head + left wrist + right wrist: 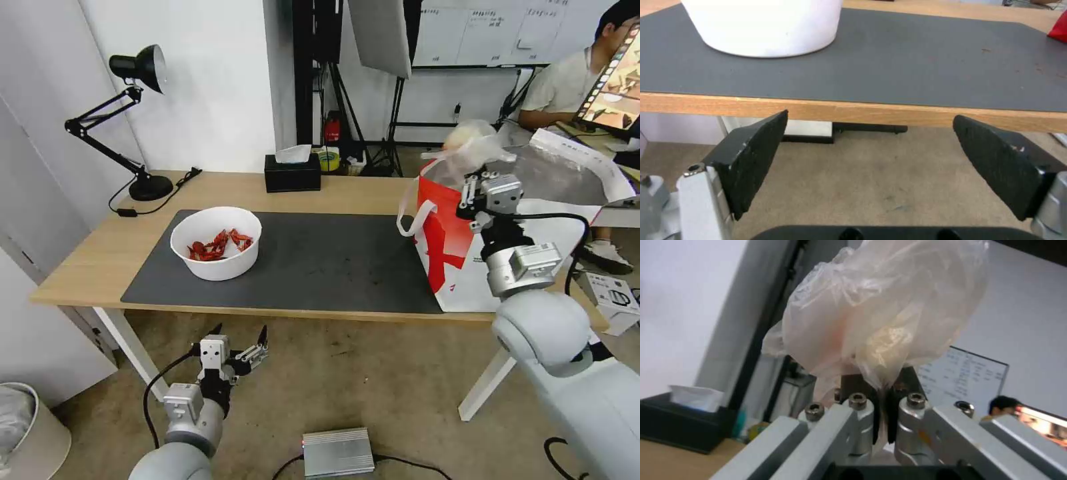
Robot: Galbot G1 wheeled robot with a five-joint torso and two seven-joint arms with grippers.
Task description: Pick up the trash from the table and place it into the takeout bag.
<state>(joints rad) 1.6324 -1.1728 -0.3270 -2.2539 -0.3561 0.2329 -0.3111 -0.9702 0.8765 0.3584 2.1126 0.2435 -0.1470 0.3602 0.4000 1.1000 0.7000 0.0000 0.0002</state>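
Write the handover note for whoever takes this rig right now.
Right gripper: shut on the knotted bag, held up above the takeout bag's open mouth; not yet dropped in.
Left gripper: open, idle, low in front of the table, about level with its top.
Bowl of crayfish shells sits on the mat's left part.
Takeout bag stands at the table's right end.
Left to do: release the knotted bag, then bag the bowl.
Tissue box at the back edge is not trash.

Black desk lamp (137,120), black tissue box (292,172), silver floor unit (338,453).
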